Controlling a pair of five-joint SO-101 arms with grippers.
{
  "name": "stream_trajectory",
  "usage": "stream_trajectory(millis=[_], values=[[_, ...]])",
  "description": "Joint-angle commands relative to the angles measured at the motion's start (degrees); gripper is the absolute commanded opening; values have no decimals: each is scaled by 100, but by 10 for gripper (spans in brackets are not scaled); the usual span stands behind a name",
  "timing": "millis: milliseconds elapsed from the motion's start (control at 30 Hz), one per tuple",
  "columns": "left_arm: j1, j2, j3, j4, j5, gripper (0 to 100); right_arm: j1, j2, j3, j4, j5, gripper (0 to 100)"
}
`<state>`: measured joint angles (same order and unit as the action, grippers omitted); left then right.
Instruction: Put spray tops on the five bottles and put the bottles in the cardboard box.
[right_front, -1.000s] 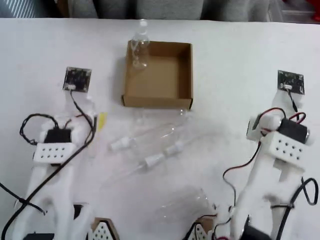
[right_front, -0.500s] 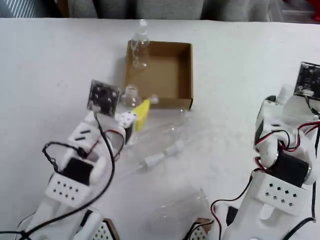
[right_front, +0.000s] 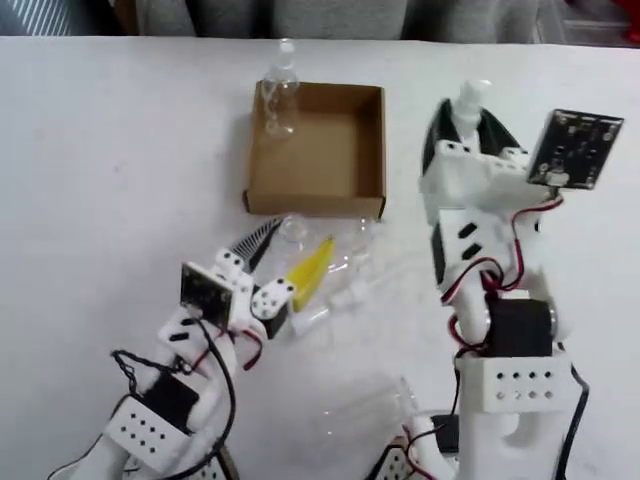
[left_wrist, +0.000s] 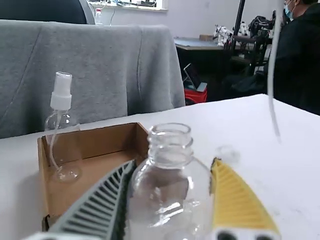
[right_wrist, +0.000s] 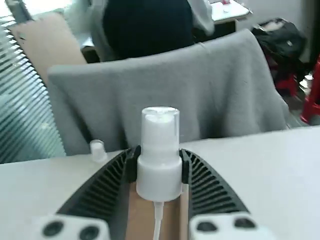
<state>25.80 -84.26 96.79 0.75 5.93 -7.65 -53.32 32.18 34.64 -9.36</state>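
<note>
Cardboard box (right_front: 316, 205), capped btl (left_wrist: 62, 145) inside, grey cloth (left_wrist: 100, 65)

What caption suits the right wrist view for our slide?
Right hand gripping a white spray top upright.

On the white table (right_front: 120, 120), the open brown cardboard box (right_front: 365, 150) sits at the far centre. A clear bottle with a white spray top (right_front: 279, 95) stands in its far-left corner. Just near of the box's near wall, a clear open-necked bottle (right_front: 292, 232) sits between the jaws of the left gripper (right_front: 300, 236). Right of the box, the right gripper (right_front: 467, 112) holds a white plastic spray top (right_front: 470, 98). Two loose white spray tops (right_front: 347, 297) lie just right of the left gripper. A clear bottle on its side (right_front: 370, 410) lies at the near edge, between the arms.
</note>
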Motion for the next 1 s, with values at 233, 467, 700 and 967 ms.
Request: stream_trajectory(millis=[233, 467, 700, 967], values=[[101, -1244, 53, 1073, 0, 128, -1921, -66, -1073, -620, -44, 24], [101, -1297, 53, 1160, 0, 128, -2281, 409, -1090, -1253, -44, 20], [92, -1297, 53, 1213, 0, 128, -2519, 462, -1055, -1226, -79, 20], [66, -1297, 53, 1213, 0, 128, -2923, 4, -993, -629, -88, 20]])
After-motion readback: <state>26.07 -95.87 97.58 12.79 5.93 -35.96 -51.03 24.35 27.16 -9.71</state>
